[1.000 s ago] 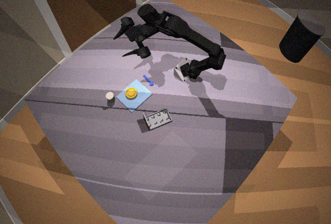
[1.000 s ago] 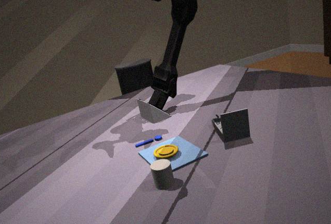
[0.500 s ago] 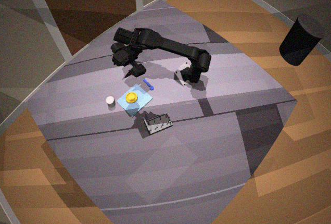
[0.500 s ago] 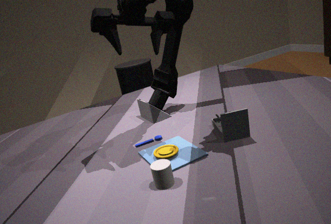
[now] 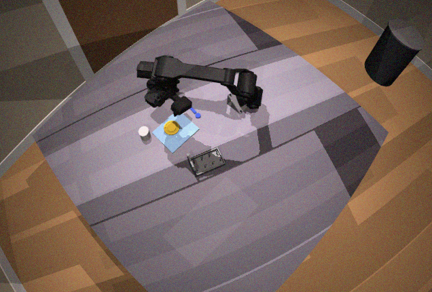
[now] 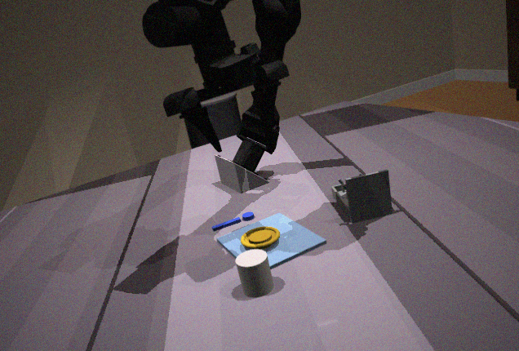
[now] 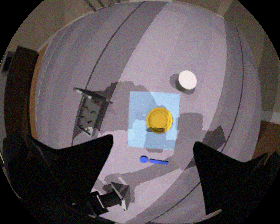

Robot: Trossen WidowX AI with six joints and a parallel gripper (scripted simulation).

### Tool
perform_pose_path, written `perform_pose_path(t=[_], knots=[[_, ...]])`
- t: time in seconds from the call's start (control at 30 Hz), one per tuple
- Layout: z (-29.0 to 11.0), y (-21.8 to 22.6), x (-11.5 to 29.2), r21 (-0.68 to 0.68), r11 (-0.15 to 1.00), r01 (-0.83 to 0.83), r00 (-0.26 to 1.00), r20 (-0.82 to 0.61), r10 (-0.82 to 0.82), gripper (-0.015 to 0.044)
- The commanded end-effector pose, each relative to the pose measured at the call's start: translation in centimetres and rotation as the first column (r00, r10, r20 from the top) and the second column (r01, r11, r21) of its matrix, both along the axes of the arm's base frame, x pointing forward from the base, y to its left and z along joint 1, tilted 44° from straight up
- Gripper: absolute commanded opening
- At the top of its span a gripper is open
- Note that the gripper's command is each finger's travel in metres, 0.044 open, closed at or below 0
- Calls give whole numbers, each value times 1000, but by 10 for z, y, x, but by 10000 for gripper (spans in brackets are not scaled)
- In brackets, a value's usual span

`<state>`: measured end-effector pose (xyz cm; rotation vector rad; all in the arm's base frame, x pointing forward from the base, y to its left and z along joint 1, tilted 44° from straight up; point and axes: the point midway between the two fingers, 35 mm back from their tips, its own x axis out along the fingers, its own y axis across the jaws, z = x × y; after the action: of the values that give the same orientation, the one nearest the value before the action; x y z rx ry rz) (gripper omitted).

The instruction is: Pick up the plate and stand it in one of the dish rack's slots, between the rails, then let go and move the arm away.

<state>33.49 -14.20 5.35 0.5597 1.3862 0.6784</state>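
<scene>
You are looking at a pale lilac-grey plank table top (image 6: pixel 351 289) with dark seams between its boards. 5 things rest directly on it: a light blue rectangular mat (image 6: pixel 299 240), a short cream cylinder (image 6: pixel 253 272) just in front of the mat, a blue spoon (image 6: pixel 231 222) just behind it, a grey dish rack (image 6: pixel 365 195) to the right, and the arm's grey wedge-shaped base (image 6: pixel 231 173) at the back.
</scene>
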Motion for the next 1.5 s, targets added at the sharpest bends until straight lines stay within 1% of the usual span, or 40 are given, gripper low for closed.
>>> perform_pose_path(t=[0.0,0.13,0.23,0.43,1.47], knots=[[-8,8,1,0,1000,-29,999,-19,29,400],[-64,56,1,-40,992,-119,989,-91,115,400],[-84,75,-2,-56,987,-152,982,-118,145,400],[-86,73,-5,-56,987,-153,982,-118,145,400],[-124,105,-13,-55,987,-153,982,-118,146,400]])
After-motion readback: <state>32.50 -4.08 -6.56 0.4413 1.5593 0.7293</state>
